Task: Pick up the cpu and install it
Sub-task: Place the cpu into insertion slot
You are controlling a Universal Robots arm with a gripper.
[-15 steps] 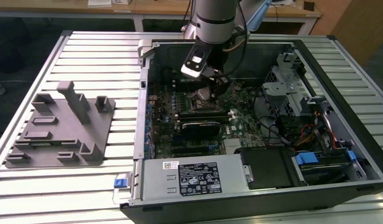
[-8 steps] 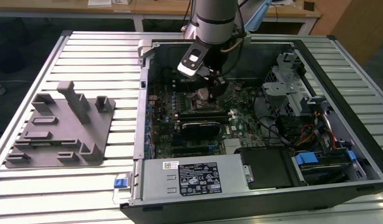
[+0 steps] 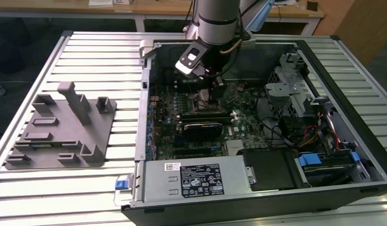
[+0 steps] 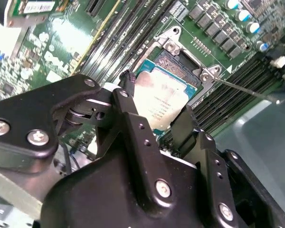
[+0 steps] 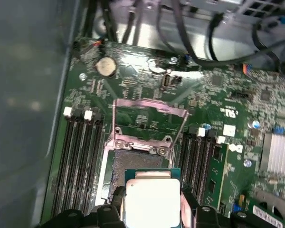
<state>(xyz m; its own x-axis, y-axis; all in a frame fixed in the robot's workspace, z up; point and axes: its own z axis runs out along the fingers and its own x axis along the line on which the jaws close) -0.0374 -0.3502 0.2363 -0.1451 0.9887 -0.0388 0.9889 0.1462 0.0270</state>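
One cpu (image 5: 151, 199) (flat, plate up) in gripper (image 5: 152, 205).

I see a slatted metal table (image 3: 86, 52), dark floor (image 3: 17, 52) off its edge on the exterior view's left, light wooden desks (image 3: 161, 7) beyond its far edge, wooden panel (image 3: 363, 23) past its far corner on the exterior view's right.

A green motherboard (image 3: 243, 117) lies beneath the claw (image 3: 204, 94), inside an open computer case (image 3: 243, 209). Memory slots (image 5: 78, 156) run on either side of the claw. A grey fixture plate (image 3: 55, 136) sits well apart on the slatted desk (image 3: 99, 61).
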